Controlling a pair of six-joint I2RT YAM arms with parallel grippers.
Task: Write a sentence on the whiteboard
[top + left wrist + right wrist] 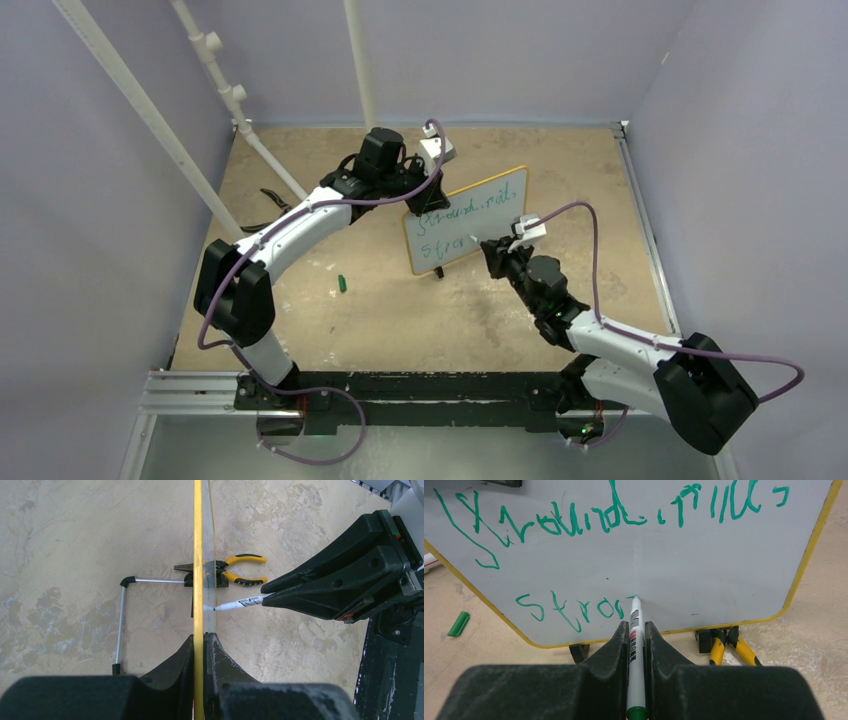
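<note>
The whiteboard [467, 221], white with a thin yellow frame, stands upright on small black feet at mid-table. Two lines of green handwriting, the sentence [569, 607], cover its face. My left gripper [203, 639] is shut on the board's top edge [198, 555], seen edge-on in the left wrist view. My right gripper [635, 628] is shut on a white marker [635, 650] with a green end. The marker's tip touches the board just right of the last green letter in the lower line. In the top view the right gripper [494, 249] sits at the board's front.
Yellow-handled pliers [727, 647] lie on the table under the right part of the board's lower edge. A green marker cap [342, 284] rests on the table left of the board [458, 624]. White pipes [225, 90] stand at the back left. A thin metal bar [121, 622] lies behind the board.
</note>
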